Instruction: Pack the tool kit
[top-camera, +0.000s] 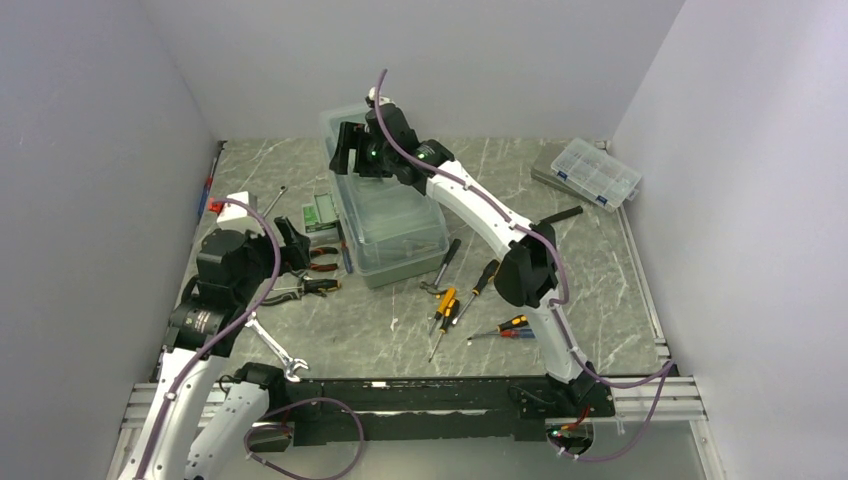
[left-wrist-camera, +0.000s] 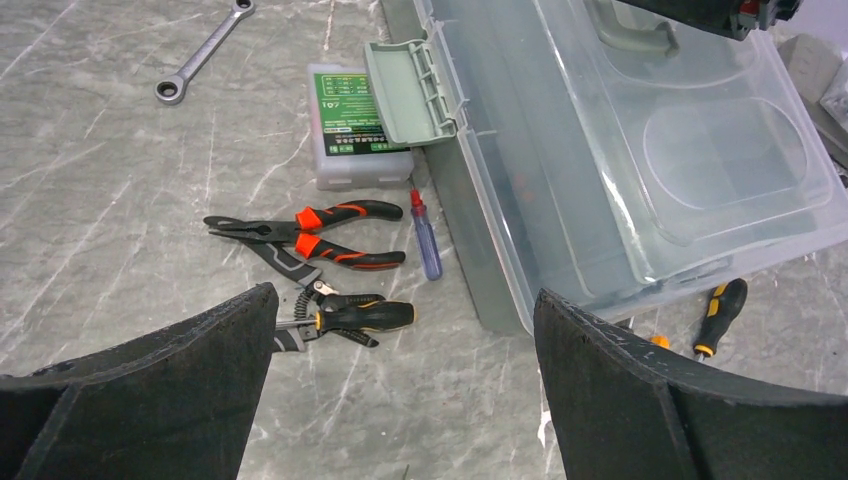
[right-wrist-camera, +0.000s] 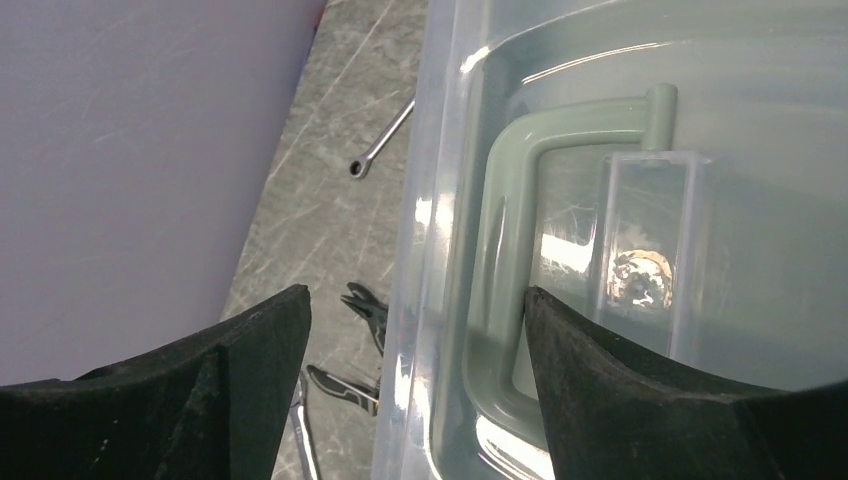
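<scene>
Right claw (right-wrist-camera: 415, 300) is gaping wide and gripping nothing, one finger outside the toolbox (top-camera: 395, 225) wall, the other over its lid by the green handle (right-wrist-camera: 510, 200). Left claw (left-wrist-camera: 405, 295) is hanging fully open, empty, above pliers (left-wrist-camera: 320, 232) lying on the table (top-camera: 360, 330) just left of the toolbox, which is sitting mid-table. Screwdrivers (top-camera: 455, 300) are lying loose by its near right corner.
</scene>
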